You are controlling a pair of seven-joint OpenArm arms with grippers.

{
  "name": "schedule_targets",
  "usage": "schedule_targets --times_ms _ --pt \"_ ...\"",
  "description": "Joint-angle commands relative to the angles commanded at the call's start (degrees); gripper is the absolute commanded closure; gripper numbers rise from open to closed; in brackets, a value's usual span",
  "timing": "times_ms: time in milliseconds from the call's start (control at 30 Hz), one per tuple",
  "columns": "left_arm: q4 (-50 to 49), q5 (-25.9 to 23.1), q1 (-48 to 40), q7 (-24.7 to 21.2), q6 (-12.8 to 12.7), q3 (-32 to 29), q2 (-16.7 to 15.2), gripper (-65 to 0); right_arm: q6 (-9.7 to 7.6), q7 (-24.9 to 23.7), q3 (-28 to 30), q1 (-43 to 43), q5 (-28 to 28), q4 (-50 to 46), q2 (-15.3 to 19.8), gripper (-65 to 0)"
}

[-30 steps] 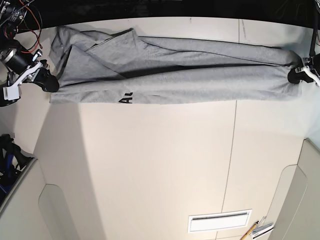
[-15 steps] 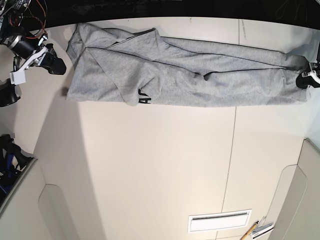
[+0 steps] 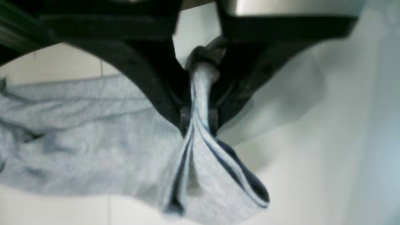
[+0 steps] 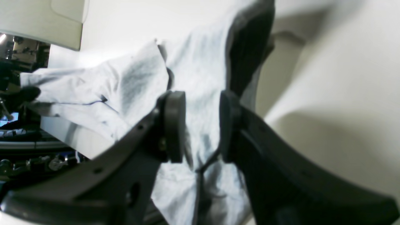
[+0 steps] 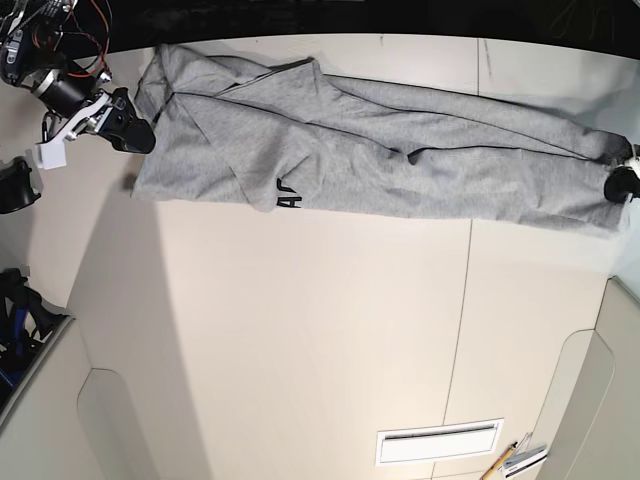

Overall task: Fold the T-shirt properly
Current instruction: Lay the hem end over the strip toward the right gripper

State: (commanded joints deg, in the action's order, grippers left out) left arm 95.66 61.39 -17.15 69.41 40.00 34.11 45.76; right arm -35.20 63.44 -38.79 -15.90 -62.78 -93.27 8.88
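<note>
The heather-grey T-shirt lies stretched in a long rumpled band across the far side of the table, with a bit of black lettering showing at its front edge. My left gripper is at the band's right end. In the left wrist view it is shut on a bunched fold of the shirt. My right gripper is at the shirt's left end. In the right wrist view its pads stand apart, open, with the shirt seen between and beyond them.
The cream table has a white slotted plate and some pens near the front right. Raised cream panels sit at the front left and front right. Cables hang at the far left.
My right gripper let go of the shirt's left end, pulled back, and has now returned to that edge. The shirt went slack and shifted right. My left gripper kept its hold and moved slightly nearer.
</note>
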Motion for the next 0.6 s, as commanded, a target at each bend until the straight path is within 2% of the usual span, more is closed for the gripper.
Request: schedule_targets --times_ms 133,200,300,400,467,600 --pt "6.58 0.42 -0.33 0.26 0.0 -0.02 -0.2 0.0 -0.02 -0.17 0.0 0.15 0.0 0.0 -0.02 -18.6" --pt "10.97 2.45 -1.03 0.24 0.0 -0.02 -0.52 0.0 0.0 -0.22 -0.17 0.15 0.24 0.0 -0.02 -18.6" --pt "17.03 3.56 -1.09 0.22 0.0 -0.9 -3.69 0.0 -0.02 -0.48 -0.52 0.17 0.24 0.0 0.0 -18.6" --pt "19.74 3.56 -1.09 0.22 0.0 -5.09 -7.28 0.0 -0.02 -0.46 -0.59 0.28 0.26 0.0 0.0 -18.6" --pt "19.74 1.4 -1.09 -0.35 0.0 -9.97 -9.35 0.0 0.0 -0.44 -0.59 0.28 0.26 0.0 0.11 -18.6" --pt "19.71 -8.31 -0.7 -5.92 0.0 -19.87 -13.49 0.0 0.0 -0.42 -0.59 0.28 0.22 0.0 1.4 -18.6"
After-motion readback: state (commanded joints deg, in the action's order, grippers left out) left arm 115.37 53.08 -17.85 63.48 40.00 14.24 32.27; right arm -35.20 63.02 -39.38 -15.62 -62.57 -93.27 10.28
